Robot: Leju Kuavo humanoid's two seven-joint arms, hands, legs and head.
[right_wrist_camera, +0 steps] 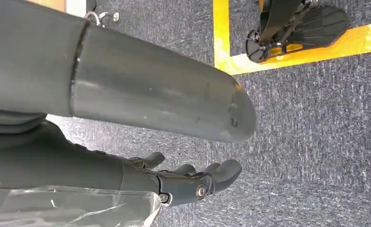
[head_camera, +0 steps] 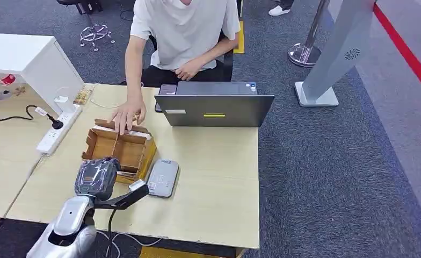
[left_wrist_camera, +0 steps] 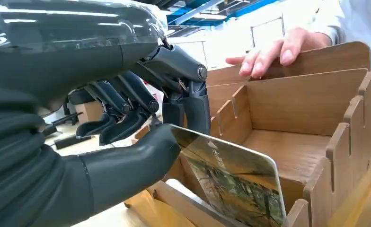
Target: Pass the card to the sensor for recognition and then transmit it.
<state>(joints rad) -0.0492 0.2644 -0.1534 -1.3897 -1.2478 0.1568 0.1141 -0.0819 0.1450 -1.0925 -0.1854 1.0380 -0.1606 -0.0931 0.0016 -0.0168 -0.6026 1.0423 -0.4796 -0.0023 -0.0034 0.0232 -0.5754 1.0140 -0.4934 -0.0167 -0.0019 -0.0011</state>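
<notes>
A picture card (left_wrist_camera: 231, 184) stands tilted in the near corner of a brown cardboard divider box (left_wrist_camera: 292, 99). My left hand (left_wrist_camera: 141, 123) pinches the card's upper edge between thumb and fingers. From the head view my left hand (head_camera: 96, 177) hovers over the near left corner of the box (head_camera: 138, 156). The grey card sensor (head_camera: 162, 178) lies flat on the table just right of the box. My right hand (right_wrist_camera: 174, 184) hangs over dark carpet with its fingers apart and nothing in it.
A seated person's hand (head_camera: 126, 114) rests on the box's far wall. A grey laptop (head_camera: 213, 107) stands behind the box. A white power strip (head_camera: 55, 134) and a white cabinet (head_camera: 31, 59) are at the left. Bare tabletop (head_camera: 219, 183) lies right of the sensor.
</notes>
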